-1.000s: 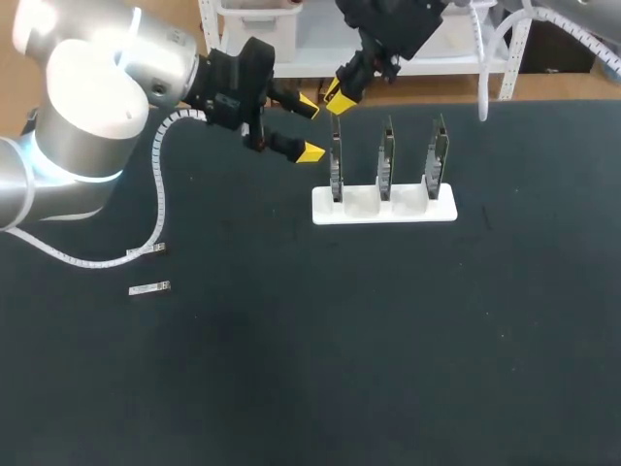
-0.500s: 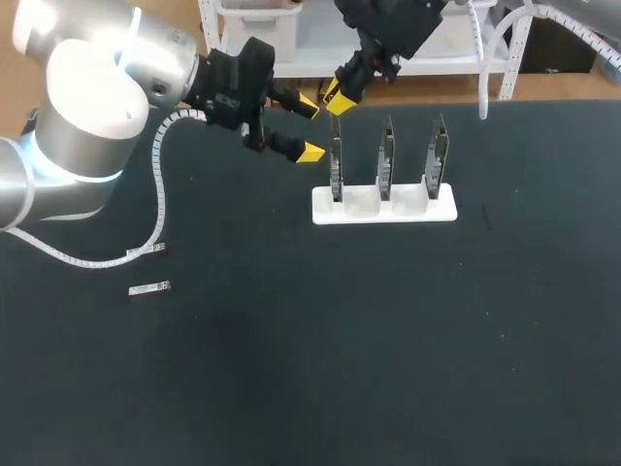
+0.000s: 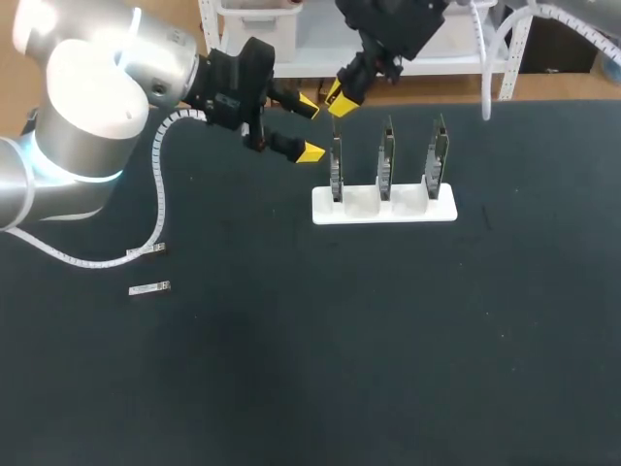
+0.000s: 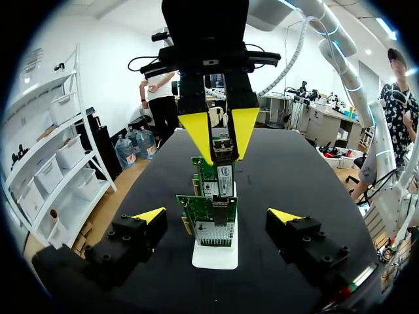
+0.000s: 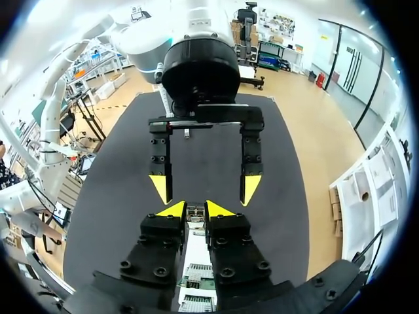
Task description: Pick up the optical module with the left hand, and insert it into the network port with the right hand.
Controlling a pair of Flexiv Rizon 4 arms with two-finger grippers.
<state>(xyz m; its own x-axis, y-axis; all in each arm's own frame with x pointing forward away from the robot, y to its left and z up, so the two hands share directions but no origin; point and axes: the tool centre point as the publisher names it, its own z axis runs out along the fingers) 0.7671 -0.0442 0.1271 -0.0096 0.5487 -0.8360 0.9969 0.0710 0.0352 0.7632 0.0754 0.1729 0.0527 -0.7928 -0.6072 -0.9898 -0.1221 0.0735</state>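
Observation:
My right gripper (image 3: 336, 97) comes in from the back and is shut on a small metal optical module (image 4: 222, 148), held just over the top edge of the leftmost network card (image 3: 336, 167). In the right wrist view the module (image 5: 195, 212) shows between the right gripper's (image 5: 196, 209) yellow tips, with the cards (image 5: 196, 275) under them. My left gripper (image 3: 310, 129) hangs open and holds nothing, just left of that card. In its own wrist view, the left gripper (image 4: 217, 216) faces the row of cards (image 4: 211, 219) end on. Two more modules lie on the mat at the left.
A white holder (image 3: 441, 211) carries three upright green cards in a row on the black mat. The left arm's white cable (image 3: 159, 194) loops down to the mat at the left. Bare mat stretches across the front and right.

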